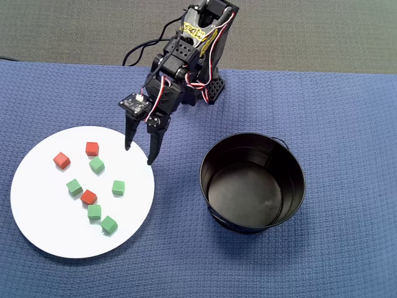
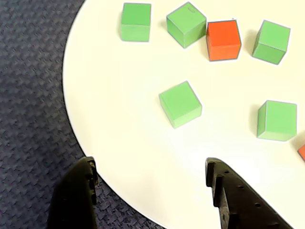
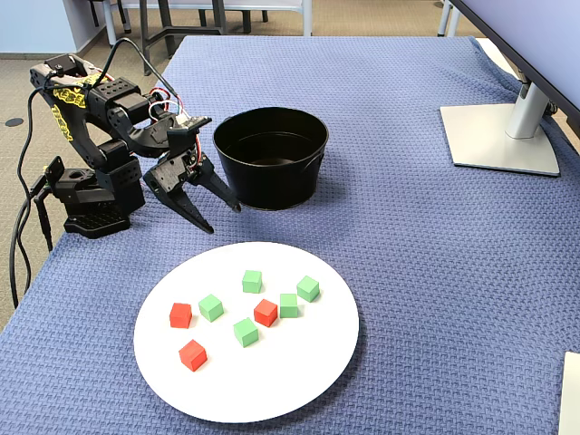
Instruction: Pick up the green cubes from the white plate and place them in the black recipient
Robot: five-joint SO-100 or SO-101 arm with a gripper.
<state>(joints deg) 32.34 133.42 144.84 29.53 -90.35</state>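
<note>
Several green cubes (image 1: pixel 96 165) lie on the white plate (image 1: pixel 43 205) among three red cubes (image 1: pixel 89 197). The plate is at the left of the overhead view. The black recipient (image 1: pixel 298 186) stands empty to its right. My gripper (image 1: pixel 139 155) is open and empty. It hangs over the plate's upper right edge, apart from every cube. In the wrist view the gripper (image 2: pixel 150 166) straddles the plate's rim (image 2: pixel 95 95), and the nearest green cube (image 2: pixel 180 104) lies ahead between the jaws. The fixed view shows the gripper (image 3: pixel 223 218) between the pot (image 3: pixel 272 154) and the plate (image 3: pixel 299 381).
The arm's base (image 3: pixel 91 195) stands at the table's left edge in the fixed view, with cables trailing off. A monitor stand (image 3: pixel 503 136) sits at the far right. A blue woven cloth (image 1: pixel 341 112) covers the table.
</note>
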